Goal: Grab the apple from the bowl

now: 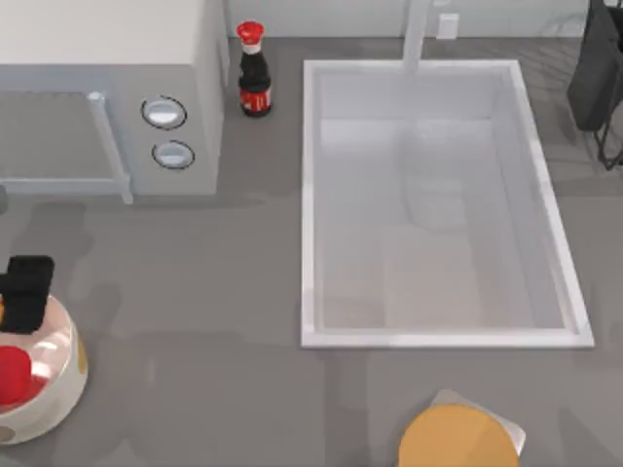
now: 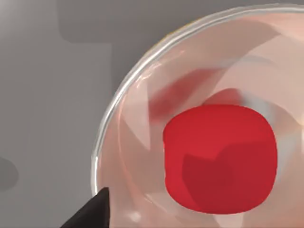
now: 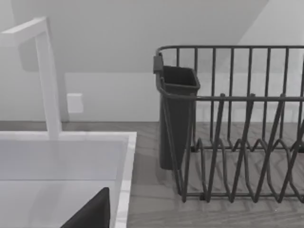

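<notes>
Top view: left claw (image 1: 27,292) hovered over bowl (image 1: 60,384) rim, finger spread untellable; apple (image 1: 12,375) roundish, no clear long axis.

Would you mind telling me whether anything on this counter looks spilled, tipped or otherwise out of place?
Nothing stands out. The apple sits inside the bowl at the table's left edge, with the left hand above the bowl's rim. The bottle stands upright beside the microwave, and no spill shows.
</notes>
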`<state>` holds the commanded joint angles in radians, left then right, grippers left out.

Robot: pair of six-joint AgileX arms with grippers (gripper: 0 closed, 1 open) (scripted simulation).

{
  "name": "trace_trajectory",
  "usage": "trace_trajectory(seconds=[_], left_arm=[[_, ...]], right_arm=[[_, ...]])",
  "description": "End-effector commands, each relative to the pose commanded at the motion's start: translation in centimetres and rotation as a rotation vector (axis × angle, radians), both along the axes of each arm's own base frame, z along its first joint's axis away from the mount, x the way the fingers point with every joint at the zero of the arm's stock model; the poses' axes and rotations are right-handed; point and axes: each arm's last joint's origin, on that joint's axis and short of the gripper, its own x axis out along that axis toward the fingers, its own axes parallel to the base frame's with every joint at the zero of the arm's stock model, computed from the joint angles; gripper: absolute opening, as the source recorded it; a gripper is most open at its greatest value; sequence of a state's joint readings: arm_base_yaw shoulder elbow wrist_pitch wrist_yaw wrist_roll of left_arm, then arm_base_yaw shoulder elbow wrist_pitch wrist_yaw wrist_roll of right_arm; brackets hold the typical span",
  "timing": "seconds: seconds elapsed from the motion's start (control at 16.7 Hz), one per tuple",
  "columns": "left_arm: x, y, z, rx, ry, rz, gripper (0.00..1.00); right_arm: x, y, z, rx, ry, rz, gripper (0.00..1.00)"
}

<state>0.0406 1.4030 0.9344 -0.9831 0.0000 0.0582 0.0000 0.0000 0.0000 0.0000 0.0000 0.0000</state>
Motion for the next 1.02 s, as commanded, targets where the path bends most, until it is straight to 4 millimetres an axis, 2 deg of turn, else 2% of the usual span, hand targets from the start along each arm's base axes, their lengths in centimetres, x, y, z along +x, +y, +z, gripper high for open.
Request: trace_trajectory(seconds=[0.24,0.6,0.78,1.02], left_arm=[[1.6,0.2,-0.6,-0.005,0.117,-0.002,1.00],[1.6,0.1,-1.0,-0.005,0.120,-0.006,1.00],[2.0,0.1,-3.5,-0.005,0.126,-0.005,1.00],[2.3,0.2,-8.2,-0.004,0.099,-0.003,1.00]], right_arm=[[0.0,0.0,0.0,0.000,0.000,0.000,1.00],[0.0,0.0,0.0,0.000,0.000,0.000,1.00],[0.0,0.0,0.0,0.000,0.000,0.000,1.00],[0.0,0.0,0.0,0.000,0.000,0.000,1.00]])
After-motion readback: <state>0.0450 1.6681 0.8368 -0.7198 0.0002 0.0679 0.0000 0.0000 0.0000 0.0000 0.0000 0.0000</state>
